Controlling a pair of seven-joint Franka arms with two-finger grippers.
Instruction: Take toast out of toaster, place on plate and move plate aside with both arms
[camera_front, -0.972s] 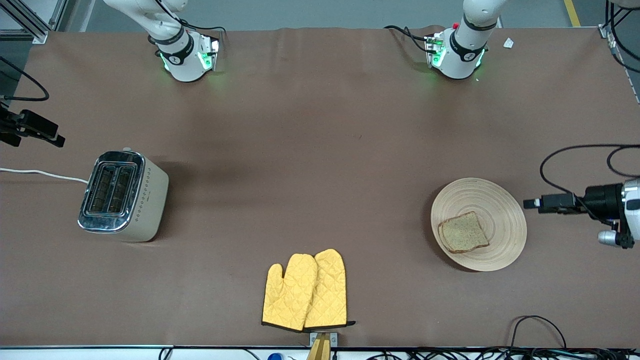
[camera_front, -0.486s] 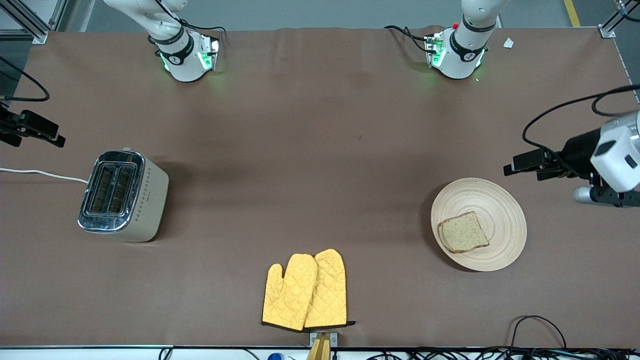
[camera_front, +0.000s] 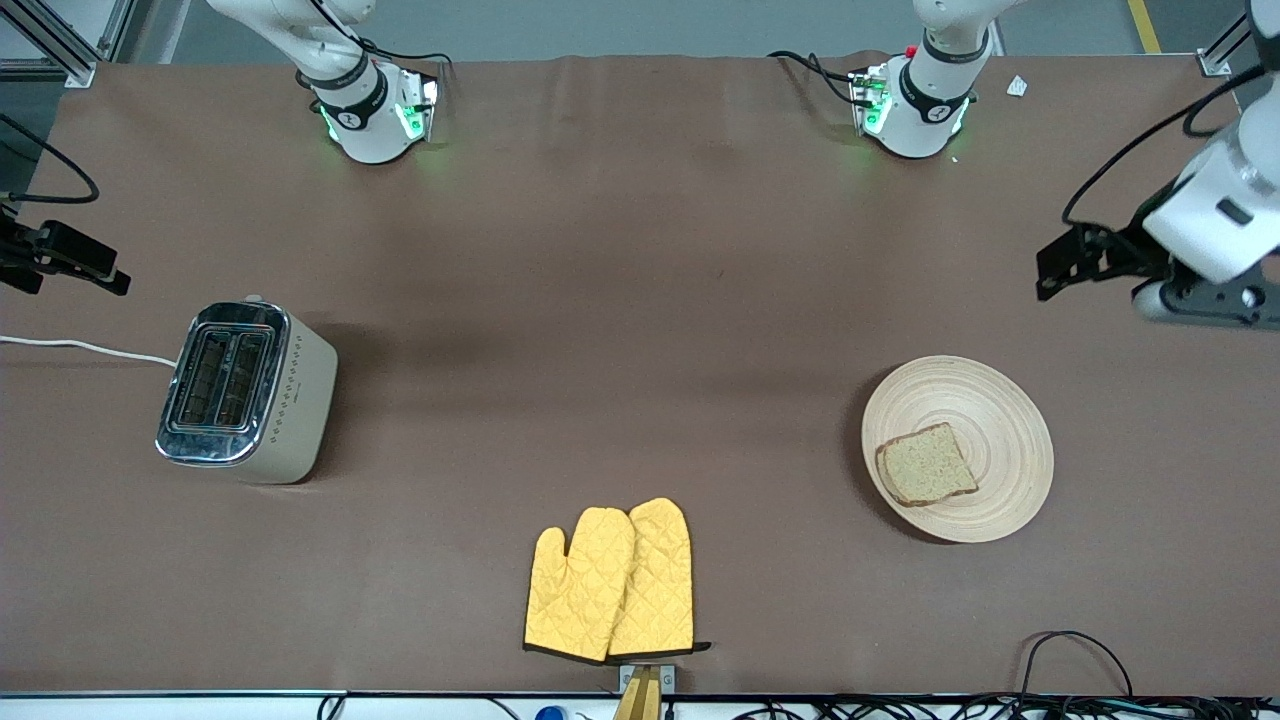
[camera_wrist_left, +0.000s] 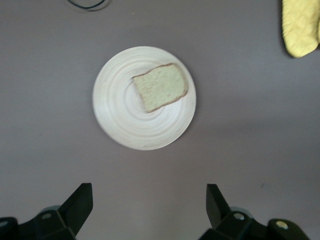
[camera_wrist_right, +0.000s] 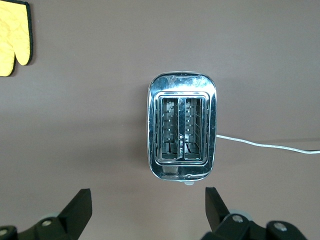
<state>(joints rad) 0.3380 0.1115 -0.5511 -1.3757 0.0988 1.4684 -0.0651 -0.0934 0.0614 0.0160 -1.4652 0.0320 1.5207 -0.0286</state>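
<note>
Toast (camera_front: 928, 465) on plate (camera_front: 1010, 410); our left tool (camera_front: 1062, 262), wide and empty, has pulled up away from it. Right tool (camera_wrist_right: 148, 212) wide over empty toaster (camera_front: 290, 400). Task looks done.

toast (camera_front: 928, 465) on plate (camera_front: 1000, 400), off-centre | plate on bench (camera_front: 640, 300) toward left arm's end | toaster (camera_front: 245, 392) on bench toward right arm's end, well apart from plate | oven mitts (camera_front: 610, 582) between them, nearer the front camera
</note>
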